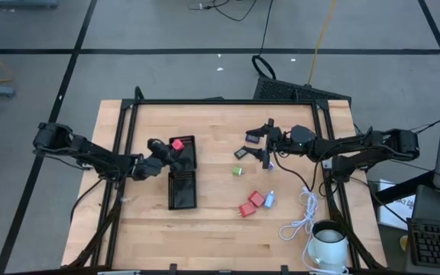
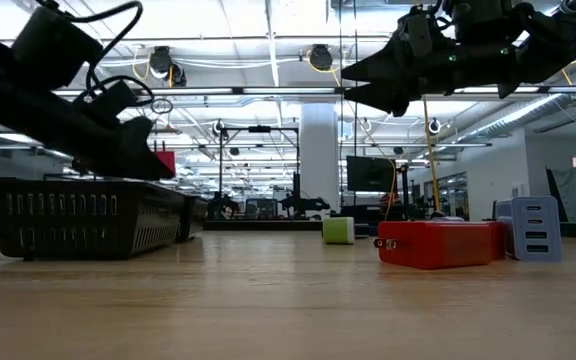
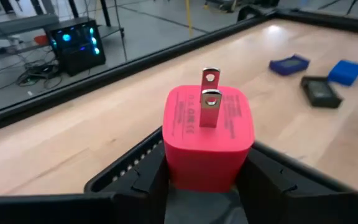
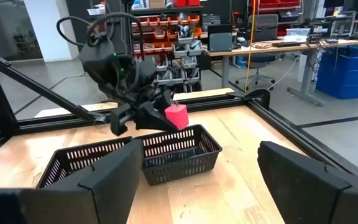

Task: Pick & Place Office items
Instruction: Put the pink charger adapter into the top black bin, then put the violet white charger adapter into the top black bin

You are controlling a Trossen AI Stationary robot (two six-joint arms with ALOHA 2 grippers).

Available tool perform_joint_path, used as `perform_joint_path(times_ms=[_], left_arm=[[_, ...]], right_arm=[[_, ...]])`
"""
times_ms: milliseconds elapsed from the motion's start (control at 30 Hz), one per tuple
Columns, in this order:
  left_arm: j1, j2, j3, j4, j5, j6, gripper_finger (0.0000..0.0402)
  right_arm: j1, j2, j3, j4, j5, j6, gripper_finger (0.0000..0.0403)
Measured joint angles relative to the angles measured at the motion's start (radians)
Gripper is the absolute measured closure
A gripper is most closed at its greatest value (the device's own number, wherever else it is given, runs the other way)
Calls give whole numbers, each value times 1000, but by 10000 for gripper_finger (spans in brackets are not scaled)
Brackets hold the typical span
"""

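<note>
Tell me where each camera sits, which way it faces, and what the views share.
High: overhead, straight down on the table; both arms show.
Low: table height, level across the wood; both arms overhead.
Left wrist: on the left arm, looking past the left gripper shut on the red charger.
Right wrist: on the right arm, facing the black tray; the open right gripper shows.
Shared: every view shows the red charger.

Robotics lab, parts-bin shelves (image 4: 166, 28), workbenches (image 4: 272, 46)
</note>
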Motion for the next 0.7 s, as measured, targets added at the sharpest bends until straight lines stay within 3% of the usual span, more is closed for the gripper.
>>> perform_joint_path(times_ms=[400,700], left_arm=[[75,75,0,0,74,-67,252],[91,77,0,-2,77,-79,153]], right_arm=[[0,0,0,0,0,0,116],[0,0,1,0,0,0,117]])
